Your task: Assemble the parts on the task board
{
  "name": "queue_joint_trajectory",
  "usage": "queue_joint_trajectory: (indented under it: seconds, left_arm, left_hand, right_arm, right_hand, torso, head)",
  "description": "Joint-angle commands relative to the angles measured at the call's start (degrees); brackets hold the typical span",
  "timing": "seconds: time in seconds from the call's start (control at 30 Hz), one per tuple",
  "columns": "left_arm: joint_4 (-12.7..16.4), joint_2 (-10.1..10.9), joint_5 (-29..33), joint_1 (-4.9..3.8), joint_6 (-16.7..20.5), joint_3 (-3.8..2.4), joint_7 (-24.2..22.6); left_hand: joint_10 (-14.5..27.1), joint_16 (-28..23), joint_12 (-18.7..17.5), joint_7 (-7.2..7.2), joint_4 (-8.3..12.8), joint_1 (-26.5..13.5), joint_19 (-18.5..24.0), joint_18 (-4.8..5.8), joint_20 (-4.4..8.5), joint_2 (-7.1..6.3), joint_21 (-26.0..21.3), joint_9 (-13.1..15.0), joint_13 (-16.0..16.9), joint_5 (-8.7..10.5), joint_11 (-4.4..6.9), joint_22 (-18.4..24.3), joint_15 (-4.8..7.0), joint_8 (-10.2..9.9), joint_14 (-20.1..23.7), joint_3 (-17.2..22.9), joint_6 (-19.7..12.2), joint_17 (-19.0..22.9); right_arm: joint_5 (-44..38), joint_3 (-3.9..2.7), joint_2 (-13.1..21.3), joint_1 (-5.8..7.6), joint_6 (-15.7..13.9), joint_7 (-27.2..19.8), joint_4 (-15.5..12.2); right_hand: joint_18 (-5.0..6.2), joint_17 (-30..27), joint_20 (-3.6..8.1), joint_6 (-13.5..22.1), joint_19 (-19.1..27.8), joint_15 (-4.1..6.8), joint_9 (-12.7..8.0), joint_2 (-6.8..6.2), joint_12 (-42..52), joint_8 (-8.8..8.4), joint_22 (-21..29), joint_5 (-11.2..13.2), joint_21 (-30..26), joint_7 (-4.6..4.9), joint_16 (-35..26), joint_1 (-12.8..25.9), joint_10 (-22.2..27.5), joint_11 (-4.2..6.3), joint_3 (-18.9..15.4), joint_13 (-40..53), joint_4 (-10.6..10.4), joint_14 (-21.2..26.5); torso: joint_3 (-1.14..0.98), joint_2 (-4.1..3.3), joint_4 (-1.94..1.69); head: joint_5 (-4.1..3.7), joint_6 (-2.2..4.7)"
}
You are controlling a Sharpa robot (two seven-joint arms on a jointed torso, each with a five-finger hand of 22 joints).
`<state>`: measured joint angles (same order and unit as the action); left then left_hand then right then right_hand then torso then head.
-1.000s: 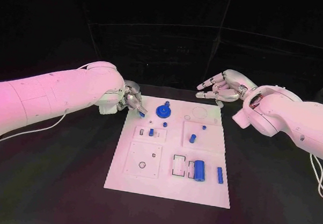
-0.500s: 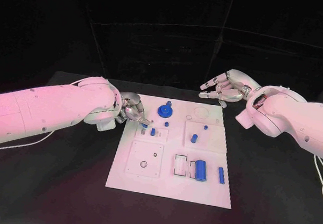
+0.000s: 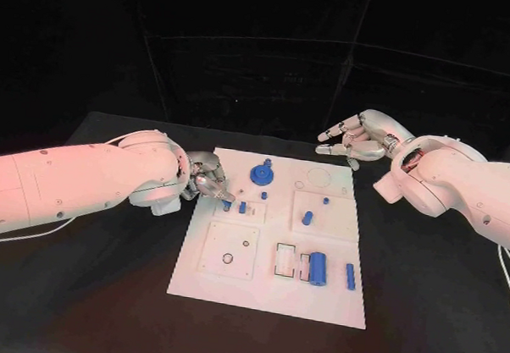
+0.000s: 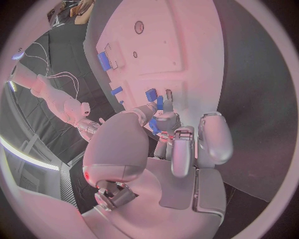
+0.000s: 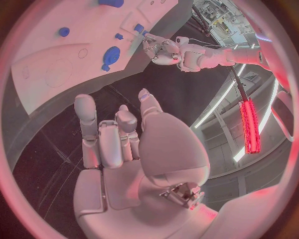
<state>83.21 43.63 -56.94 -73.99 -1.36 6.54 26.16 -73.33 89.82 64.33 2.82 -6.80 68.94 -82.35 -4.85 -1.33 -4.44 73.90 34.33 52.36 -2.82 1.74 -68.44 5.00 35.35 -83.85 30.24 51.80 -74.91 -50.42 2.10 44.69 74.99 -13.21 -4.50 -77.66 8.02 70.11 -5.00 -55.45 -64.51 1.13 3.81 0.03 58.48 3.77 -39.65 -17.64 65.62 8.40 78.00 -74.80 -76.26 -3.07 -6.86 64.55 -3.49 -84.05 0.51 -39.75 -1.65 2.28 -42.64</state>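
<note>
Black table (image 3: 95, 296) — dark backdrop (image 3: 269, 42)

left hand (image 3: 209, 180) fingers cover the task board (image 3: 268, 290) left edge; the blue part (image 4: 154, 125) they pinch is mostly hidden.

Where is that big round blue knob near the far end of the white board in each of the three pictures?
Head view: the blue knob stands near the far end of the white board, towards the middle.
Left wrist view: I cannot pick it out; the left hand is in the way.
Right wrist view: the knob sits on the board beyond the right hand.
Shared landmark: the left hand at the board's edge.
</note>
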Motion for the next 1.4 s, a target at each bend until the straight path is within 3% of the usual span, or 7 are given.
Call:
queue_joint_trajectory:
  seconds: [0.03, 0.3, 0.43, 0.57, 1.4]
  left_arm:
    - [0.3, -0.1, -1.4, 0.01, 0.1, -0.02, 1.4]
    - [-0.2, -0.6, -3.2, 0.05, -1.7, 0.08, 2.2]
    - [-0.7, -1.1, -3.8, 0.06, -2.3, 0.22, 2.5]
    - [-1.2, -1.6, -4.1, 0.06, -2.5, 0.30, 2.8]
    - [-1.3, -1.7, -4.3, 0.09, -4.1, 0.38, 4.1]
  left_hand:
    - [-0.6, 0.2, 0.2, -0.41, 6.0, -0.1, -0.4, 0.26, 0.03, -0.01, 0.2, 0.0, 0.1, -0.02, 0.00, -0.1, -0.01, 0.3, -6.2, 6.2, 0.1, -15.1]
    - [-0.8, 0.2, 0.4, -0.49, 6.3, -0.1, -0.5, 0.27, 0.07, -0.32, 0.3, -0.1, 0.3, -0.03, 0.07, -0.2, 0.05, 0.3, -6.2, 6.4, 0.2, -15.1]
    - [-0.9, 0.2, 0.4, -0.52, 6.4, -0.1, -0.5, 0.28, 0.09, -0.49, 0.3, -0.1, 0.4, -0.02, 0.10, -0.2, 0.06, 0.4, -6.2, 6.5, 0.2, -15.1]
    - [-1.2, 0.2, 0.8, -0.64, 7.0, 0.1, -0.6, 0.32, 0.16, -1.25, 0.5, -0.3, 0.8, -0.02, 0.21, -0.5, 0.14, 0.5, -6.2, 6.8, 0.4, -15.1]
    - [-1.5, 0.2, 1.0, -0.67, 7.2, 0.1, -0.6, 0.35, 0.18, -1.39, 0.6, -0.3, 1.2, -0.04, 0.24, -0.6, 0.16, 0.5, -6.2, 6.9, 0.5, -15.1]
  right_arm:
    - [-0.1, -0.04, 0.0, 0.12, 0.0, -0.2, -0.1]
    - [-0.1, -0.04, 0.0, 0.12, 0.0, -0.2, -0.1]
    - [-0.1, -0.04, 0.0, 0.12, 0.0, -0.2, -0.2]
    - [-0.1, -0.04, 0.0, 0.12, 0.0, -0.3, -0.2]
    - [-0.1, -0.04, 0.1, 0.12, 0.1, -0.4, -0.3]
  right_hand:
    - [0.99, 0.0, -0.01, 0.2, -0.4, 0.15, 0.1, 0.63, -0.1, 0.31, 0.1, 0.2, -0.3, -0.22, -0.2, -0.1, -0.2, 0.06, -0.1, -0.1, -0.1, -2.1]
    - [0.99, 0.0, -0.01, 0.2, -0.4, 0.15, 0.1, 0.63, -0.1, 0.31, 0.1, 0.2, -0.3, -0.22, -0.2, -0.1, -0.2, 0.06, -0.1, -0.1, -0.1, -2.1]
    - [0.99, 0.0, -0.01, 0.2, -0.4, 0.15, 0.1, 0.63, -0.1, 0.31, 0.1, 0.2, -0.3, -0.22, -0.2, -0.1, -0.2, 0.06, -0.1, -0.1, -0.1, -2.1]
    - [0.99, 0.0, -0.01, 0.2, -0.4, 0.16, 0.1, 0.68, -0.2, 0.31, 0.1, -0.1, -0.3, -0.22, -0.2, -0.1, -0.2, 0.06, -0.2, -0.1, -0.2, -2.1]
    - [0.99, 0.0, -0.01, 0.2, -0.4, 0.16, 0.1, 0.68, -0.2, 0.31, 0.1, -0.1, -0.3, -0.22, -0.2, -0.1, -0.2, 0.06, -0.2, -0.1, -0.2, -2.1]
  torso:
    - [0.02, -0.09, 0.08]
    - [-0.09, 0.01, 0.08]
    - [-0.02, -0.04, 0.05]
    - [-0.06, -0.01, 0.03]
    - [0.00, -0.02, 0.03]
  head:
    - [0.03, -0.08]
    - [0.01, -0.17]
    - [-0.06, -0.20]
    - [-0.01, -0.20]
    - [-0.23, -0.30]
